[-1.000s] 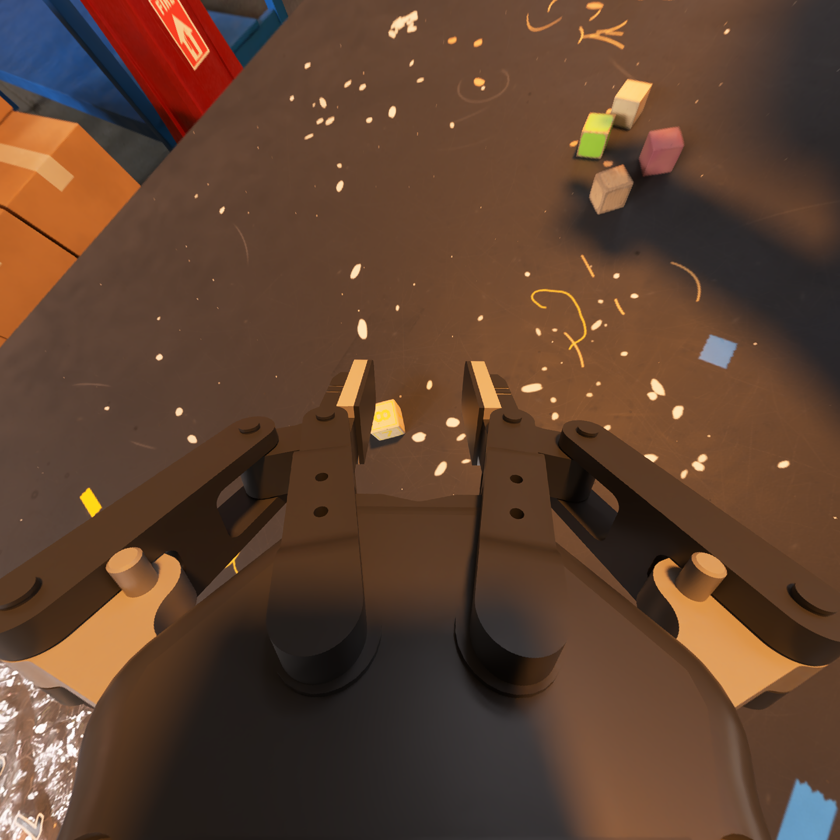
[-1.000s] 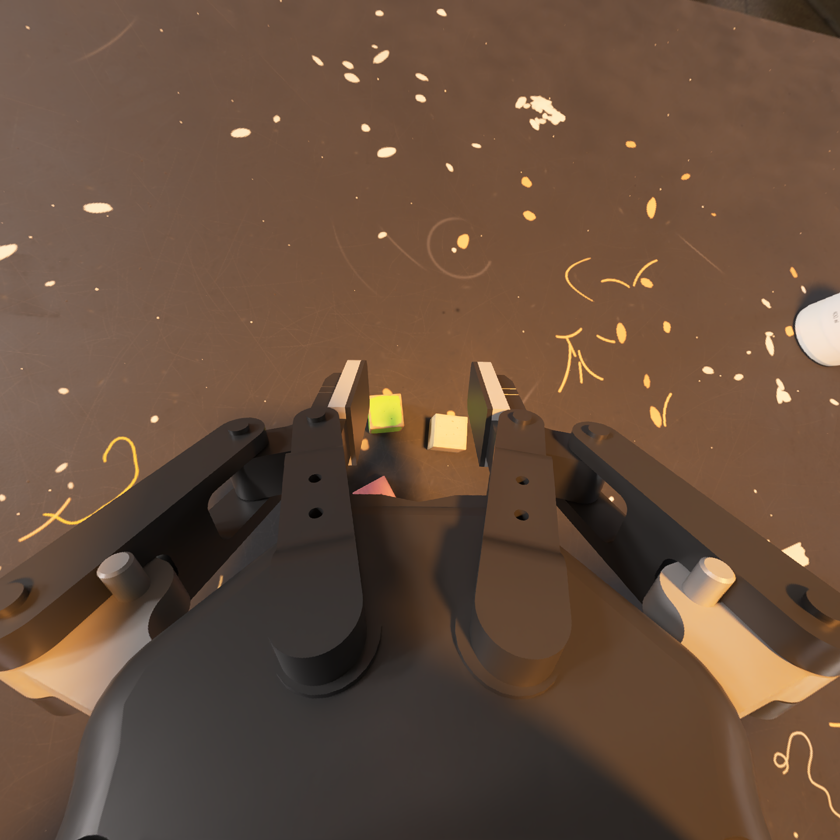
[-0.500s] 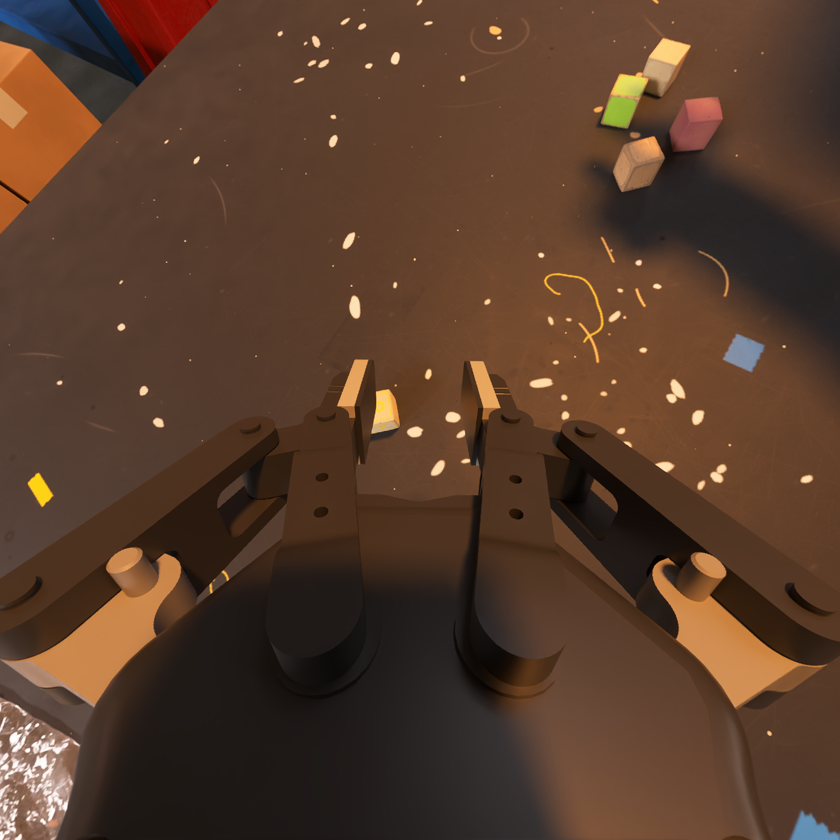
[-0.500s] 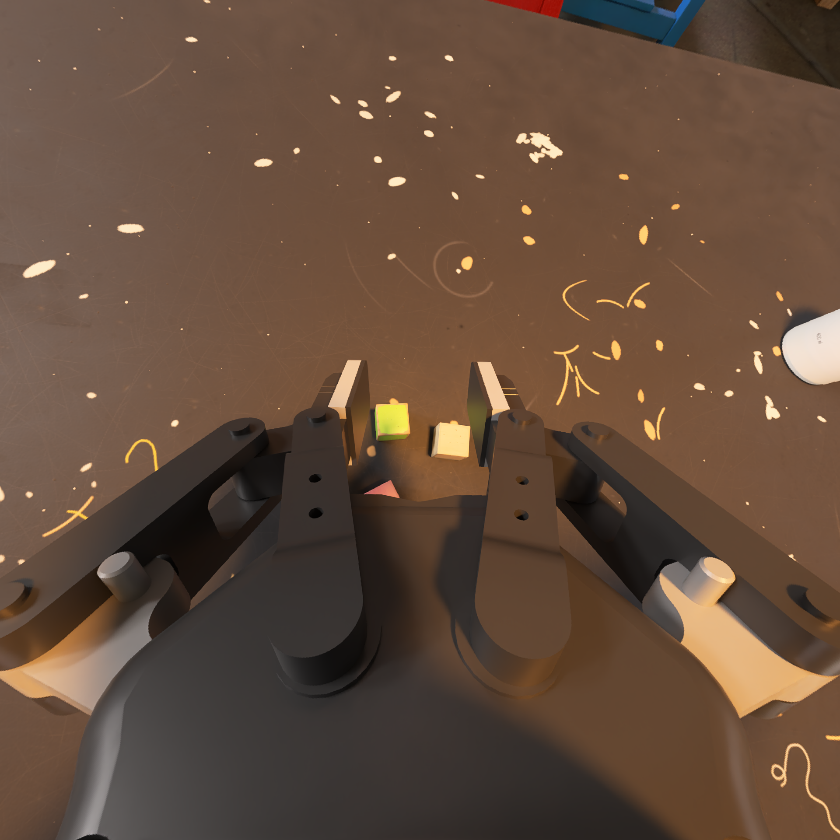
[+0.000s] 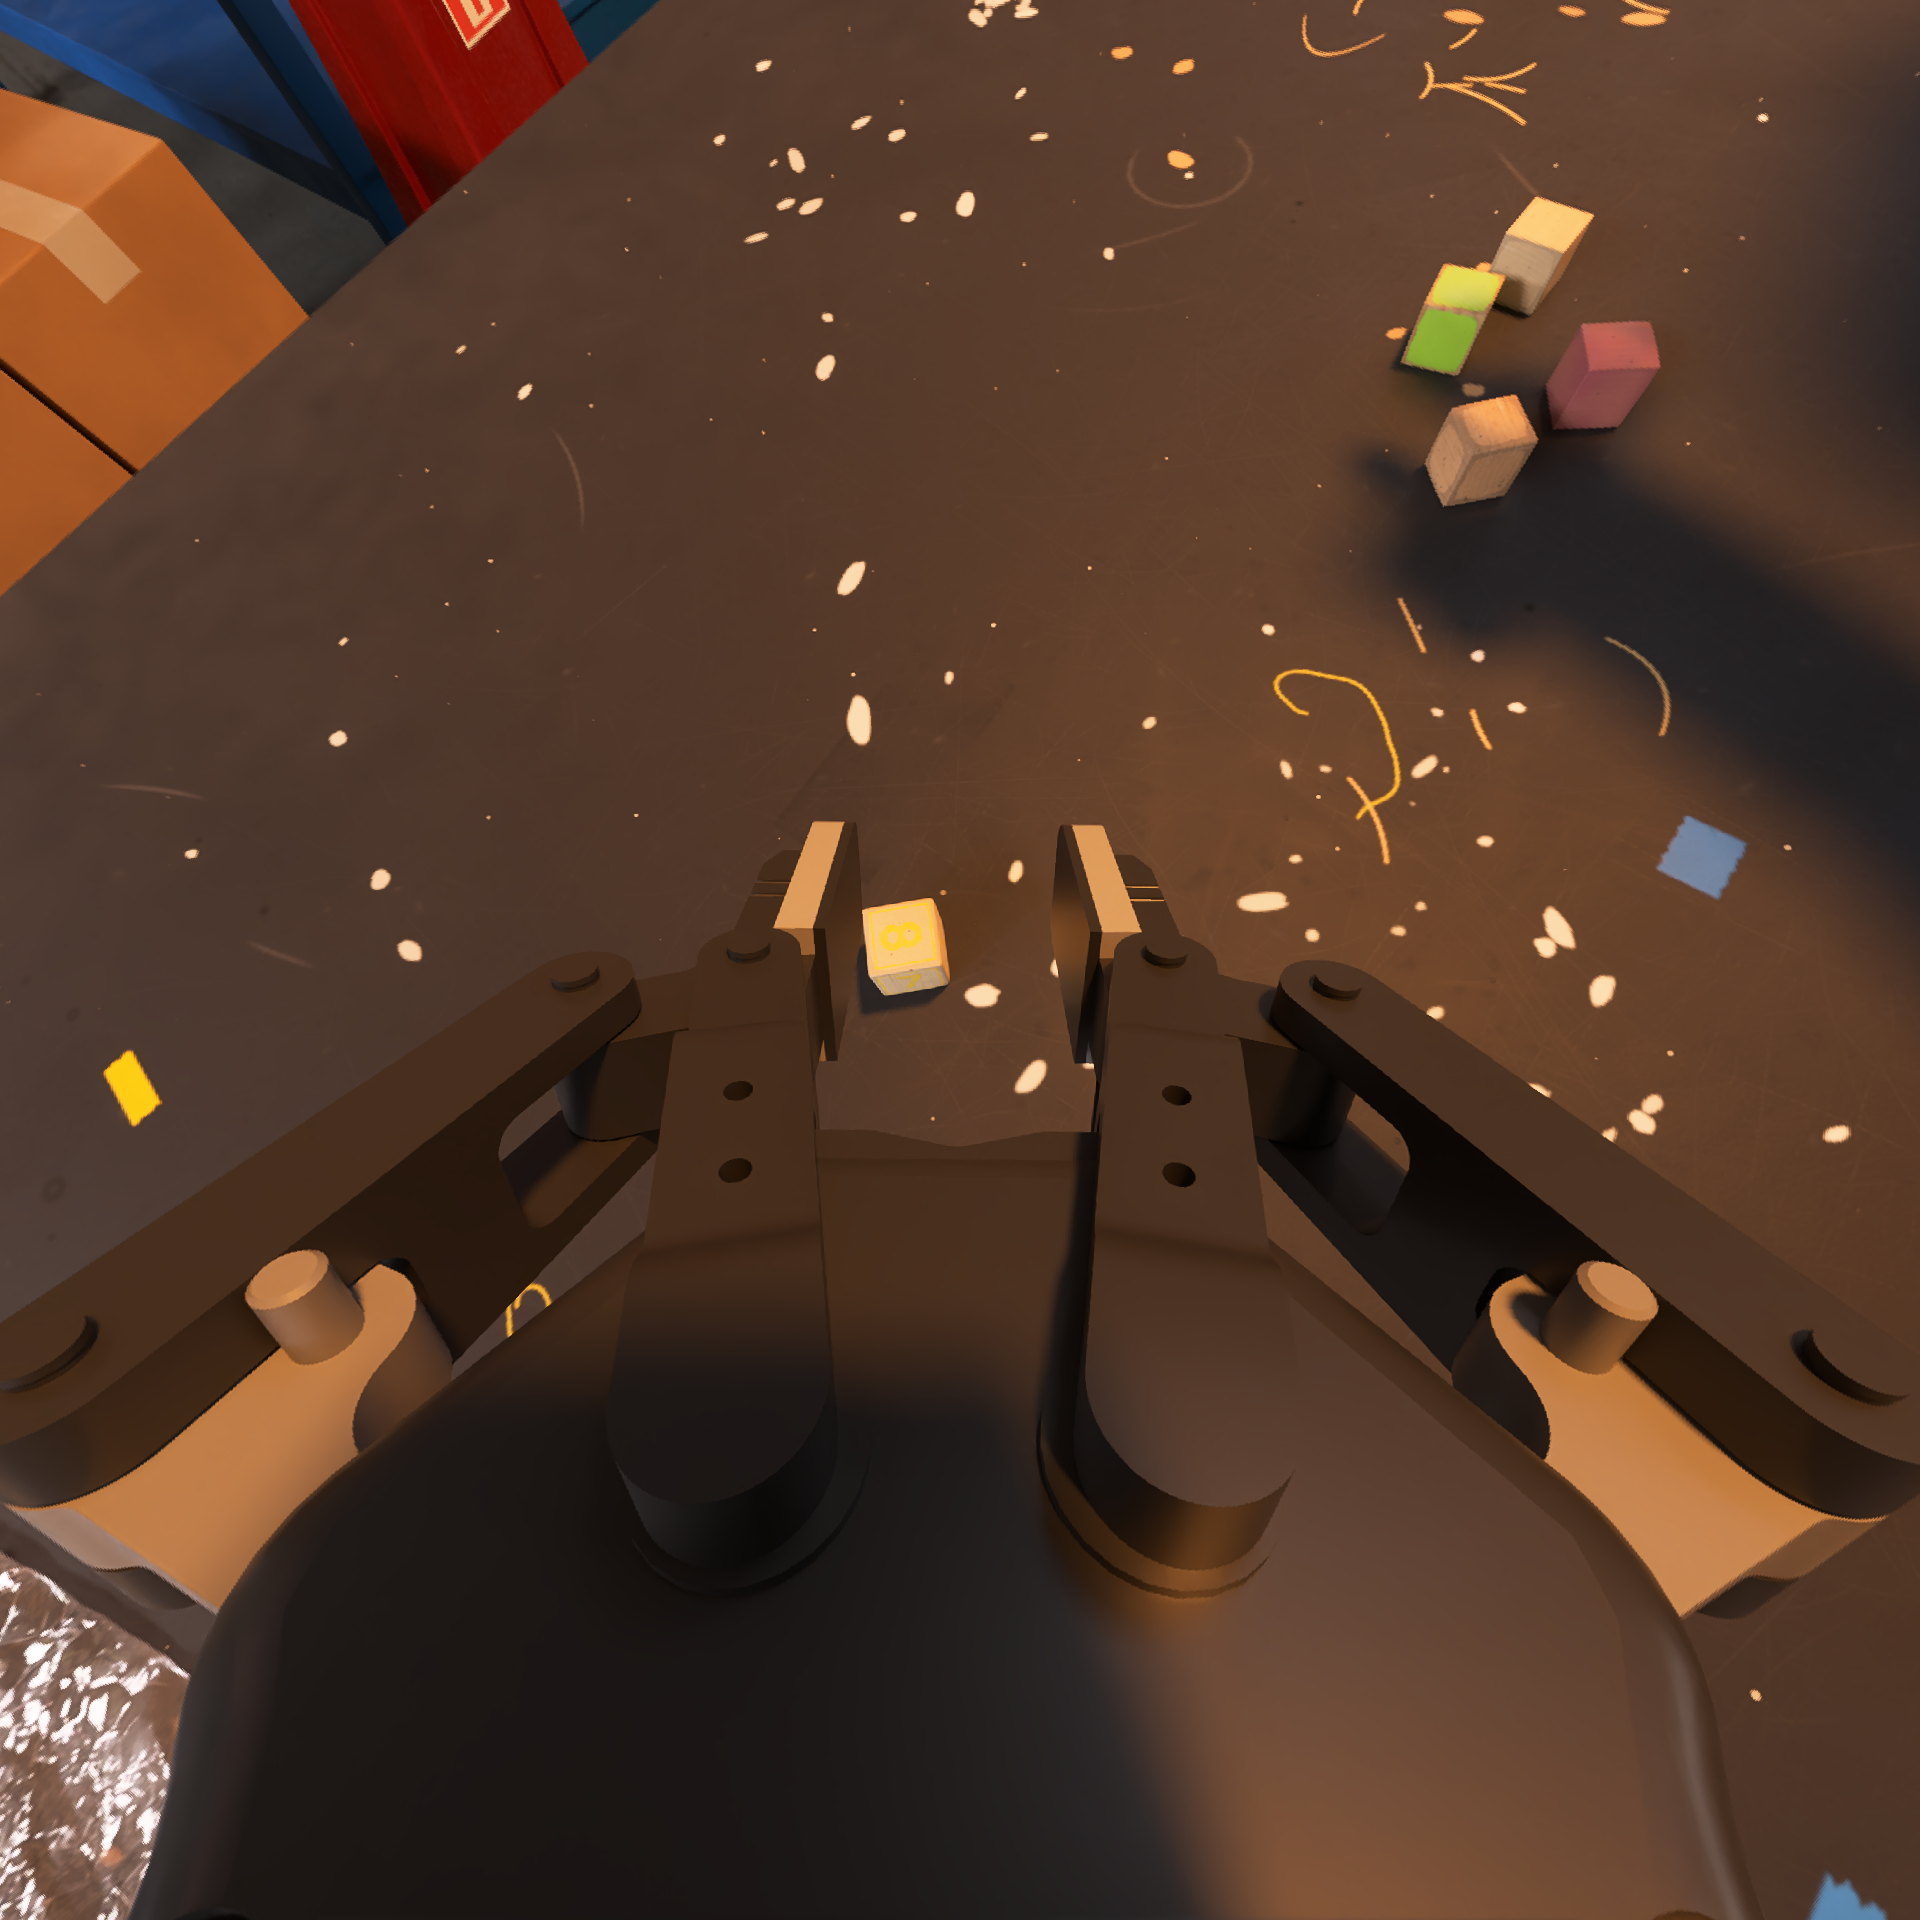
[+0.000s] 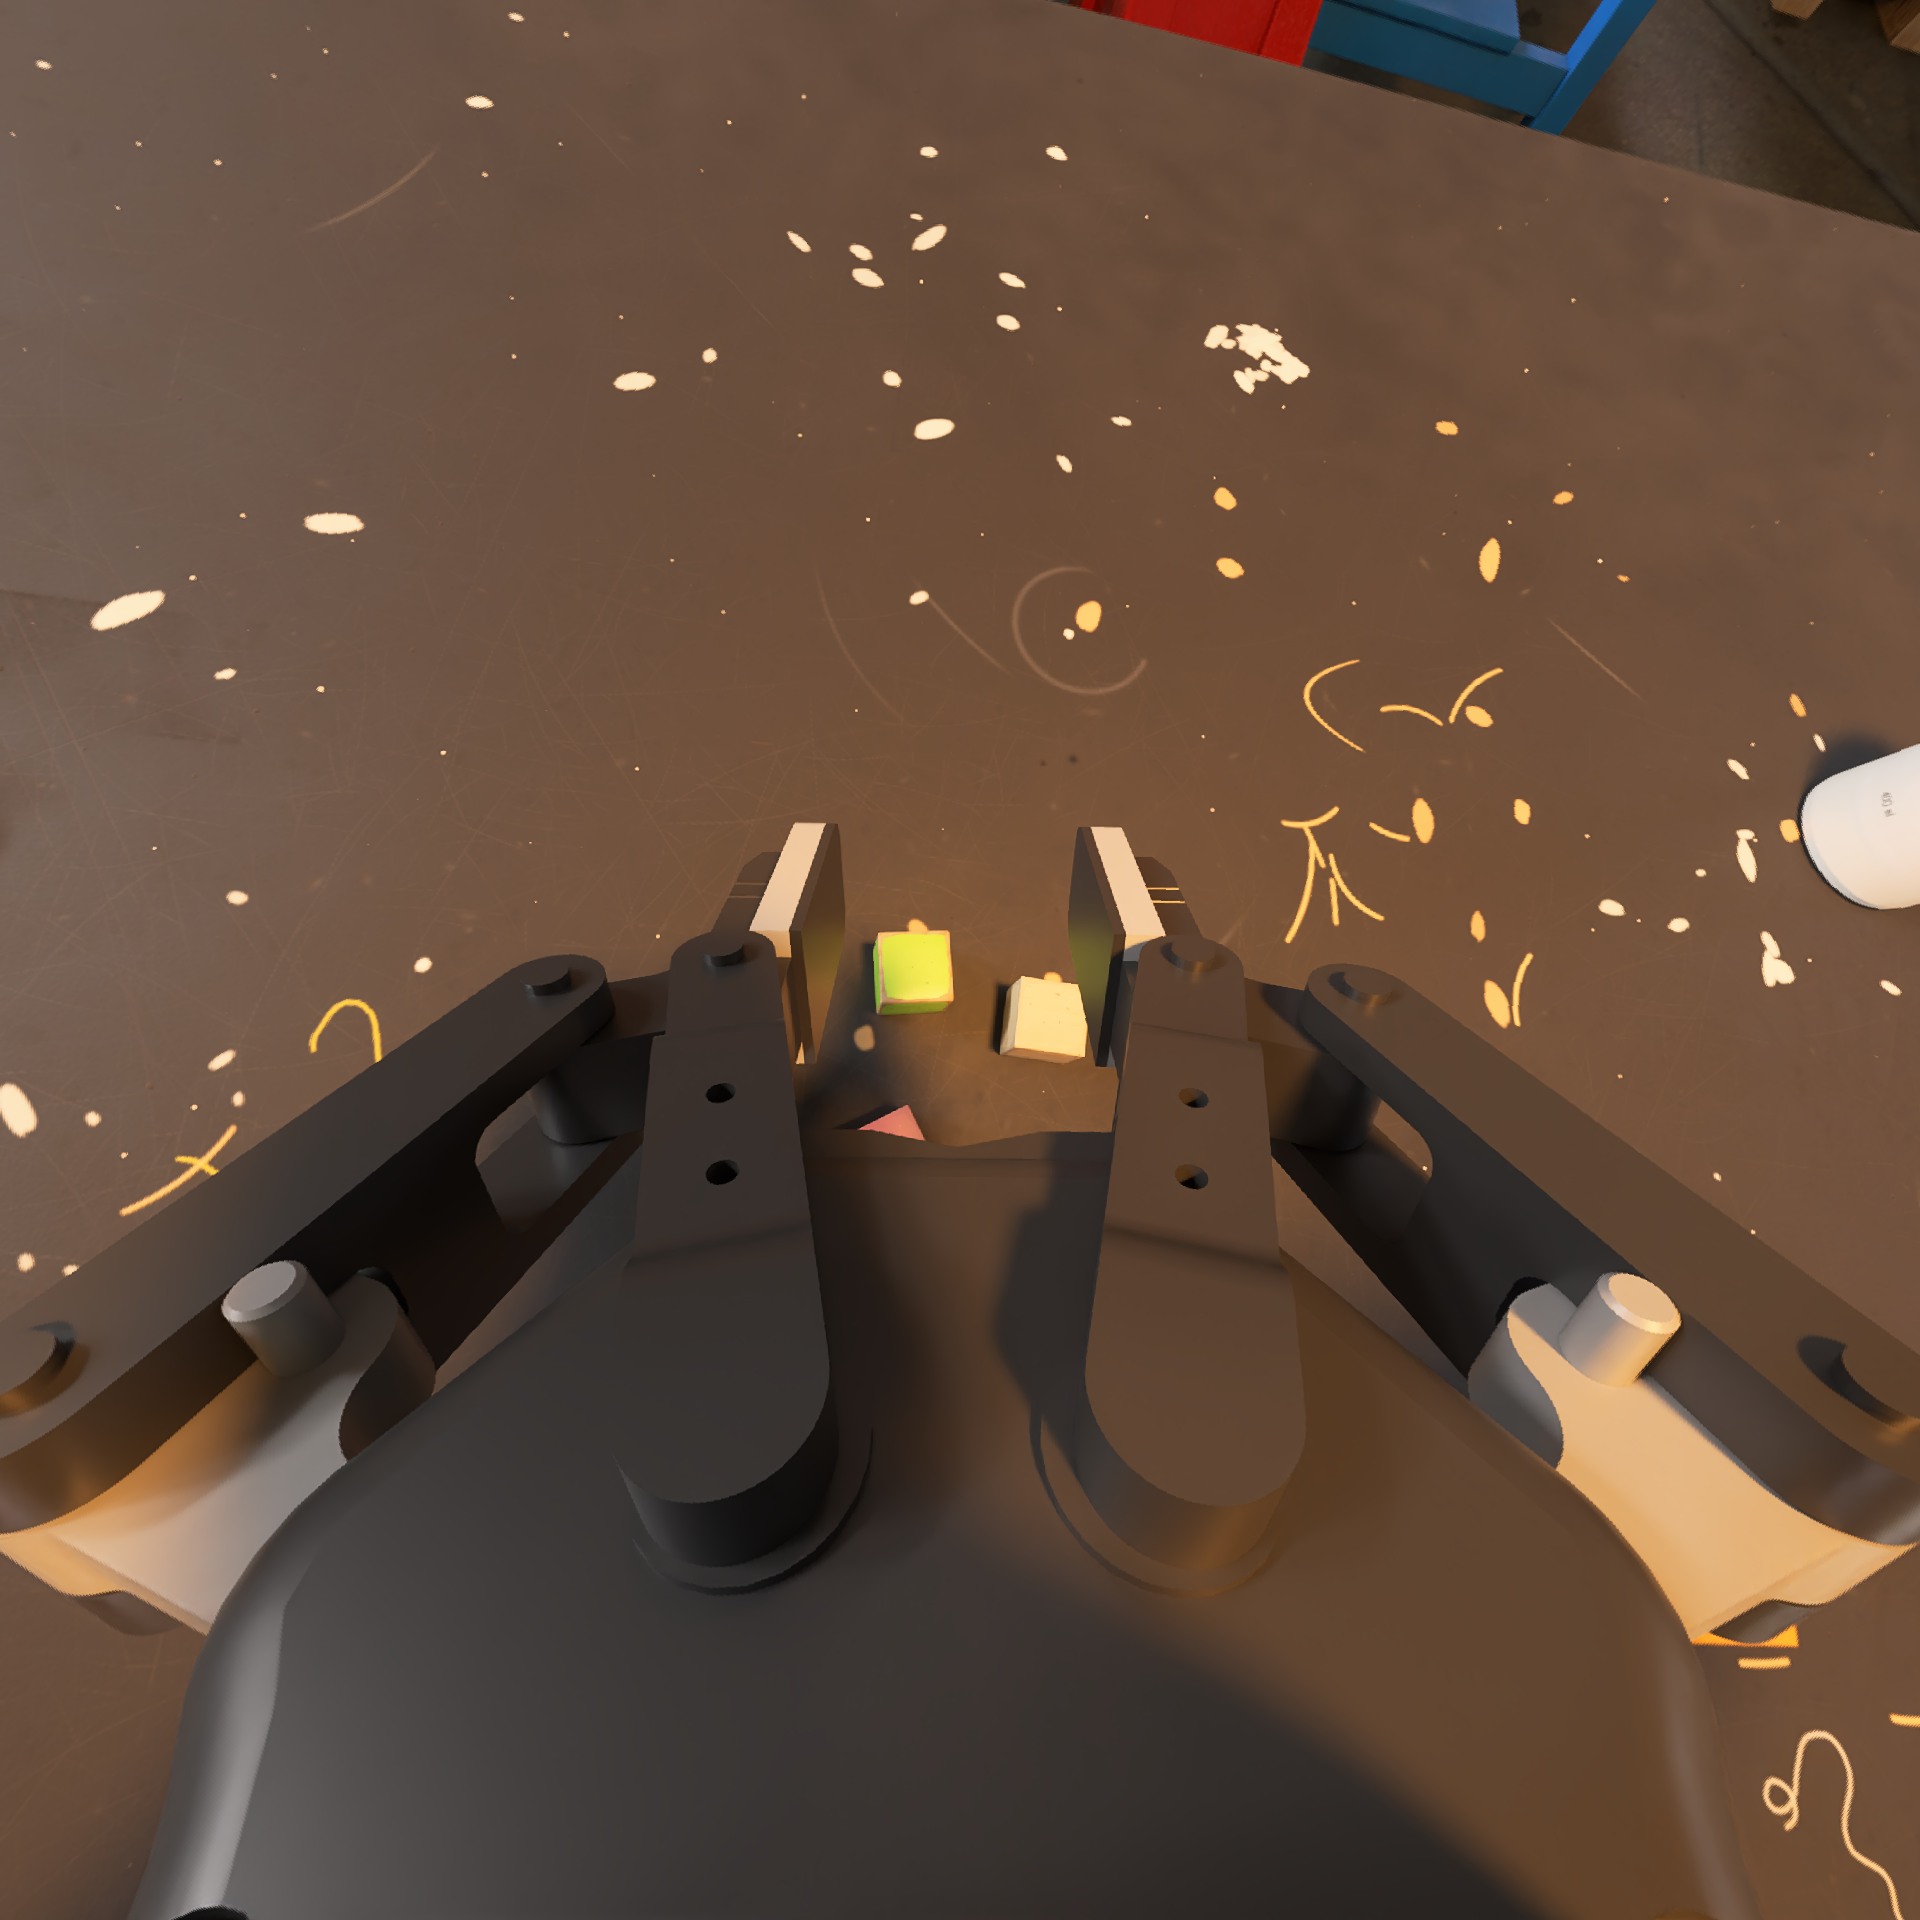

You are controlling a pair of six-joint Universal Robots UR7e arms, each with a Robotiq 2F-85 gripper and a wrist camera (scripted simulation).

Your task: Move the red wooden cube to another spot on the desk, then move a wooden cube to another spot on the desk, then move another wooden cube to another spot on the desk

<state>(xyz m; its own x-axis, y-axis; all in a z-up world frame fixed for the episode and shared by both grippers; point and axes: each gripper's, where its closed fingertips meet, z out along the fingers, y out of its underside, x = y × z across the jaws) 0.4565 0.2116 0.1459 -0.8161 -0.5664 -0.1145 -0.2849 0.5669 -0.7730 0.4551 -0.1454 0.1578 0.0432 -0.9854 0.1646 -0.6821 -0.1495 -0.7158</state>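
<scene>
Since half a second back my left gripper [image 5: 951, 914] has swung so the yellow block [image 5: 904, 945] sits clear between its open fingers. Right gripper [image 6: 956, 914] hangs open over the green cube [image 6: 912, 970] and cream cube [image 6: 1044, 1020]; red cube [image 5: 1600, 372] sits beside them on the near side, partly hidden by the gripper.

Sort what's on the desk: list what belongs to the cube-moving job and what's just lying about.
Job:
- red cube
- green cube
- pale cube
- tan cube
- yellow cube
- left gripper, open
- right gripper, open
- desk

Lying about:
- white cylinder
- blue scrap
- yellow scrap
</scene>
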